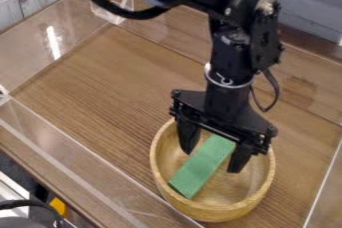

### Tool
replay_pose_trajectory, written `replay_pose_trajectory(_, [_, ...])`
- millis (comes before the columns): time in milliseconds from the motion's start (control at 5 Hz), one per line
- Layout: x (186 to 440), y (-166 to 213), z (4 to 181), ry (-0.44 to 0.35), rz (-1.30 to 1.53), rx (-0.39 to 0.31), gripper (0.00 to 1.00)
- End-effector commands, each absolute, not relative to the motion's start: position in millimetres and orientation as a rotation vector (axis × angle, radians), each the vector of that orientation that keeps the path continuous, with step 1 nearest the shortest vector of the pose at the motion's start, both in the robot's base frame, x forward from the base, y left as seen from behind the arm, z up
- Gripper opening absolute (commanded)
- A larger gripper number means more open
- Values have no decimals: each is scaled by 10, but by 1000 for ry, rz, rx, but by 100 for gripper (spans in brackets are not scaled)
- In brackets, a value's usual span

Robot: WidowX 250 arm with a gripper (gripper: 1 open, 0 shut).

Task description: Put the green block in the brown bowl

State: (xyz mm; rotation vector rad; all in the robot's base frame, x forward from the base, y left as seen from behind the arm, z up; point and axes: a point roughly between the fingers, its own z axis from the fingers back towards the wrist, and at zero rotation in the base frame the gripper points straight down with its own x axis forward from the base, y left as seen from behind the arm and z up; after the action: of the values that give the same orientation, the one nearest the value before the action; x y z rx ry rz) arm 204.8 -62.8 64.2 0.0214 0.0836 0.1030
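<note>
Green block [202, 167] is in the brown bowl [251, 194], flat on the floor or close to it, lying diagonally: one end toward the near left wall, the other running up toward the far side under the black gripper [217, 144]. Most open room inside the bowl is right of the block; the left side is tight, block edge near the wall. Gripper fingers spread, over the far part of the bowl, one to the left of the block's far end, the other to the right. Can't tell from this angle if a fingertip touches the block.

Bowl sits on the wooden table [100, 97], near side, right of center. Wide bare tabletop to the left and far left. Clear plastic-looking edge strip [74, 152] runs diagonally along the near left side, passing close to the bowl's left rim.

Bowl: round, thick rim, light tan wood look. Block: plain bright green, elongated rectangle, smooth. Table: brown, fine grain. Arm: matte black, chunky joints, cable looping off its right side.
</note>
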Motion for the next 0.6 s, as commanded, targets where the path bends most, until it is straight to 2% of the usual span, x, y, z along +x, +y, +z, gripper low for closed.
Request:
replay_pose_trajectory(0, [2190,-595,685,45,88,18,100])
replay_pose_trajectory(400, [2148,-545,335,48,74,38,100])
